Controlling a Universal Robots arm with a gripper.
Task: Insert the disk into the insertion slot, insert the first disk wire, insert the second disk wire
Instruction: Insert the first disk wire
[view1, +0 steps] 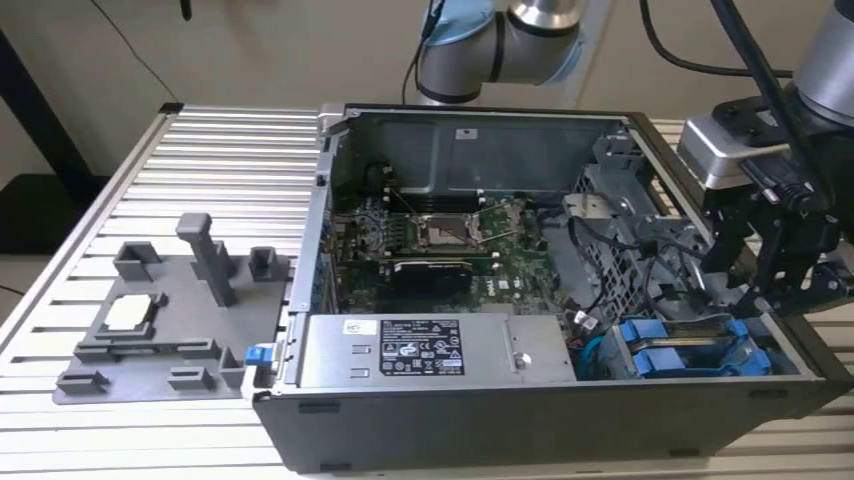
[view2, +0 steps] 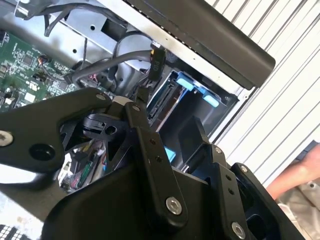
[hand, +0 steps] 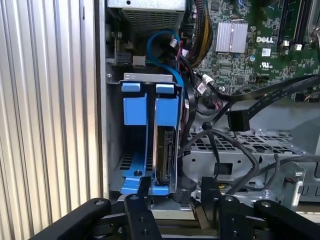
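First wrist view: the disk (hand: 166, 150) sits in the insertion slot (hand: 150, 77), just ahead of the gripper (hand: 177, 189), whose jaws are spread and hold nothing. The case wall (hand: 101, 125) borders one side and loose cables (hand: 220, 140) crowd the other.

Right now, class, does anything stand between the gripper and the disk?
Nothing visible: in the first wrist view the gripper hangs right by the disk, seated in the insertion slot. Black cables run beside it.

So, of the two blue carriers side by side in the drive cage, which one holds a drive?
The cable-side carrier: a grey drive fills it; the wall-side carrier is empty.
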